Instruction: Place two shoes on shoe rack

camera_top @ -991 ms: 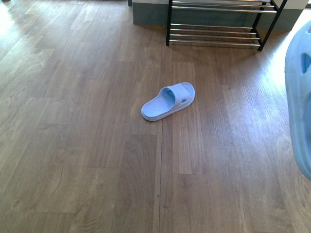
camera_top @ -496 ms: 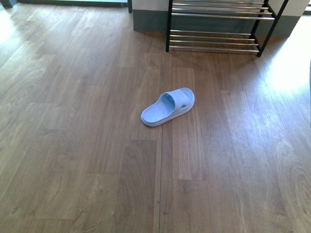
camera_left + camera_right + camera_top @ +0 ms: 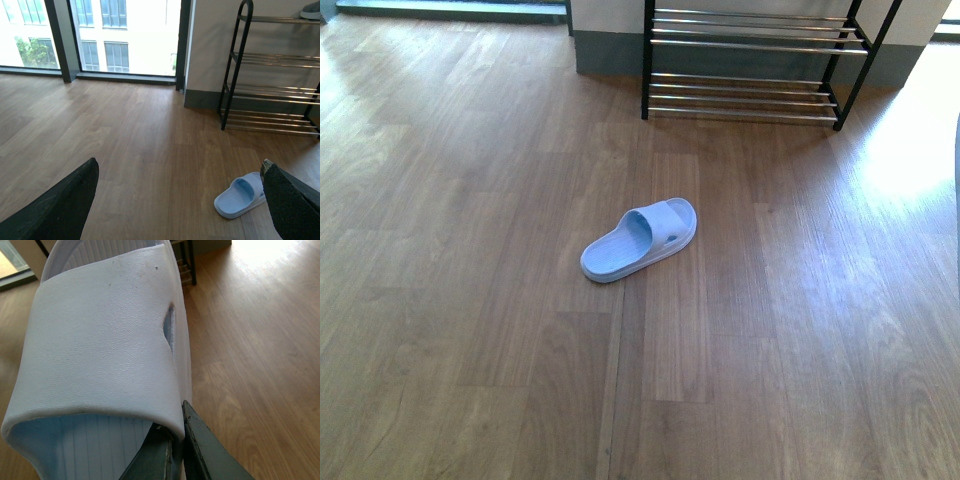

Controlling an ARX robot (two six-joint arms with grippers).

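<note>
Only the right wrist view shows the right fingers (image 3: pixel 205 450) pinching a pale blue rubber slide (image 3: pixel 100 340). Beyond the wide-spread left fingers (image 3: pixel 60 205), its twin (image 3: pixel 240 195) lies on the floor (image 3: pixel 140 150), before the black-and-chrome rack (image 3: pixel 750 45).

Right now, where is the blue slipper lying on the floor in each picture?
Front view: the floor slipper lies mid-picture, before the shoe rack.
Left wrist view: the floor slipper lies before the shoe rack too.
Right wrist view: not in it; the right gripper holds the twin slipper.
Shared landmark: the shoe rack.
</note>
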